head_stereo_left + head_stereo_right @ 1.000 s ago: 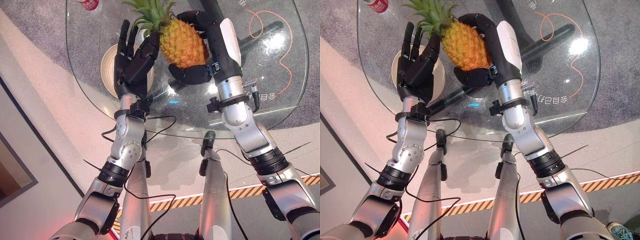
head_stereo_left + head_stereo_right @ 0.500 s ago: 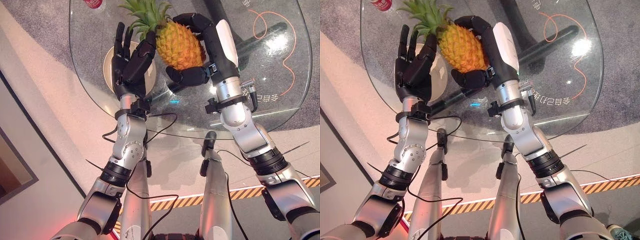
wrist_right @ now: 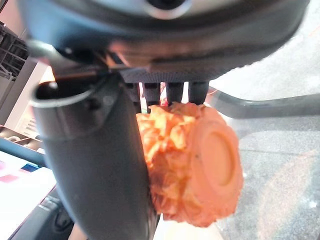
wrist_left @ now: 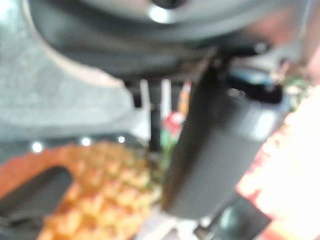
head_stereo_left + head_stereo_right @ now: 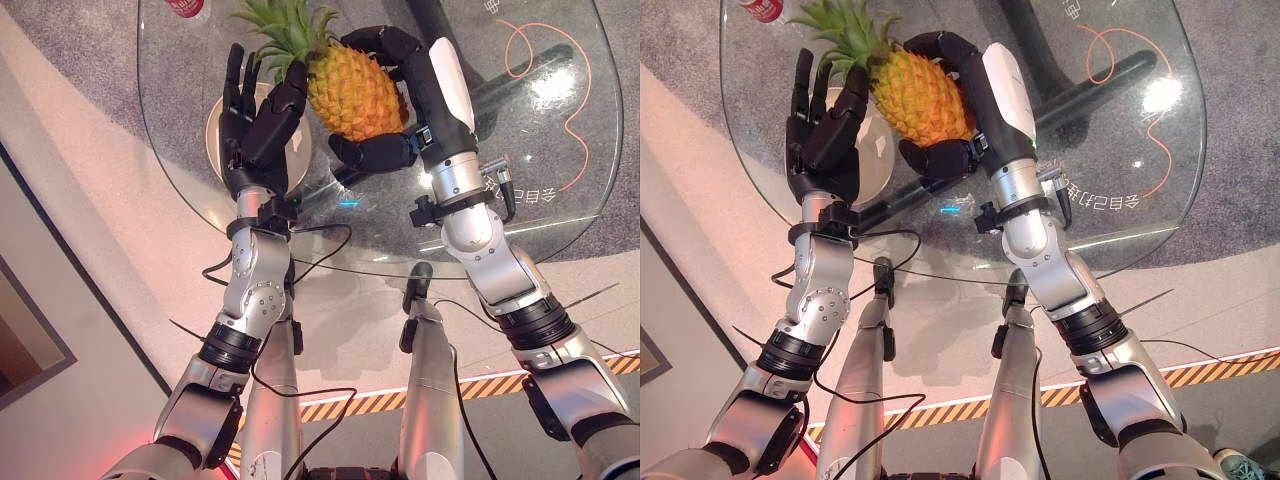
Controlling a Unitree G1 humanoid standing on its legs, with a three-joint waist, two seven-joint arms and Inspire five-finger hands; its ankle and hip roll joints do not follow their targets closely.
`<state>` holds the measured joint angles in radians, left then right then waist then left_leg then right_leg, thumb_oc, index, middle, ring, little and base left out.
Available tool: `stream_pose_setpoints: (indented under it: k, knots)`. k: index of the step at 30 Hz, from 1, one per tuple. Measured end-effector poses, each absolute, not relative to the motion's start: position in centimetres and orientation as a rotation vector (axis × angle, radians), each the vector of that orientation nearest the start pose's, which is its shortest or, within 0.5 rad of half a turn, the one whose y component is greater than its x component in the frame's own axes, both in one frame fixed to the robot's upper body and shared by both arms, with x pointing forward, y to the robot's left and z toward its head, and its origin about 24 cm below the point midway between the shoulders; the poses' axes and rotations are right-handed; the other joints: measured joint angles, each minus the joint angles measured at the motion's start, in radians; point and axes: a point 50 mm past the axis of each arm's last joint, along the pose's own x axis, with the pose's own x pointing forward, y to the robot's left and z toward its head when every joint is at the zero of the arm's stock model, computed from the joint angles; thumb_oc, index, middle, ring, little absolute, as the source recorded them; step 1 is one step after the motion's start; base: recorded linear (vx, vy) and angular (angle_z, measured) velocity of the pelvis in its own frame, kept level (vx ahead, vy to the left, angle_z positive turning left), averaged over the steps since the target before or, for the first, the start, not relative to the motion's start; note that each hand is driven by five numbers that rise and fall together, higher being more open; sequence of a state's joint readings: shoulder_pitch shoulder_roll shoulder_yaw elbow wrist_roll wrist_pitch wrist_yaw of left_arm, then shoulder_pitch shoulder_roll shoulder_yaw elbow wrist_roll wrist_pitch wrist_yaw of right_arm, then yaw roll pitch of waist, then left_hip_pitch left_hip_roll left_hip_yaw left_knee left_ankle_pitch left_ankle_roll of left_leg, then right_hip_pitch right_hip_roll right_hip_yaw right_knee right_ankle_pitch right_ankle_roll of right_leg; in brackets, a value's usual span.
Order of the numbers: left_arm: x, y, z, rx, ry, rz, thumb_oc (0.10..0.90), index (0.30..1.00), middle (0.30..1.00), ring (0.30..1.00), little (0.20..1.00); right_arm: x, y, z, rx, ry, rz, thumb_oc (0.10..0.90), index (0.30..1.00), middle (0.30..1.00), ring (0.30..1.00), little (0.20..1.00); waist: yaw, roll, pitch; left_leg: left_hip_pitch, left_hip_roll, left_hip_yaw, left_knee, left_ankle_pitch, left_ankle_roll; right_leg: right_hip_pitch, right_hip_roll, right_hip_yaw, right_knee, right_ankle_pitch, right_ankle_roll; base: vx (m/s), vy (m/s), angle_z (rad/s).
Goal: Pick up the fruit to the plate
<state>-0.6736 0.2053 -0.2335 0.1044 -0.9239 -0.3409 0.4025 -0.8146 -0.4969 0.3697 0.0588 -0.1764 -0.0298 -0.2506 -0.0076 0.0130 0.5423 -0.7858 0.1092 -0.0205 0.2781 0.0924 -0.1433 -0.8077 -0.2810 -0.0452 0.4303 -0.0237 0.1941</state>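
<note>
Judging the pineapple (image 5: pixel 352 88) rigid, bulky and top-heavy beside the plate (image 5: pixel 222 135), we clasp its body with our right hand (image 5: pixel 400 95), left hand (image 5: pixel 258 125) spread open alongside.

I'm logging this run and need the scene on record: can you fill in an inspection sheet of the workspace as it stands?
Surface: round glass table, see-through to the grey floor.
Job's things: pineapple held above the table; cream plate on the glass, partly behind the left hand.
Clutter: red can at the far edge.
Hands: right hand curled round the pineapple; left hand open beside the leafy crown, over the plate.
Markings: orange line looping across the glass.
Surroundings: striped floor tape.
</note>
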Motion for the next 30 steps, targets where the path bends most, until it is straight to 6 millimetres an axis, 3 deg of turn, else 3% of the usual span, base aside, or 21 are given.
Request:
stream_pose_setpoints:
  k: [30]
  knots:
    - [33.4,12.7,21.9,-0.764,-0.547,-0.156,0.800,0.900,0.900,0.900,0.900,32.8,-10.6,26.8,-0.704,-0.837,0.146,0.100,0.300,0.300,0.300,0.200,-0.002,0.000,0.000,0.002,0.000,0.000,-0.006,0.006,0.000,0.000,0.000,-0.001,0.000,0.002,-0.001,0.00,0.000,0.00]
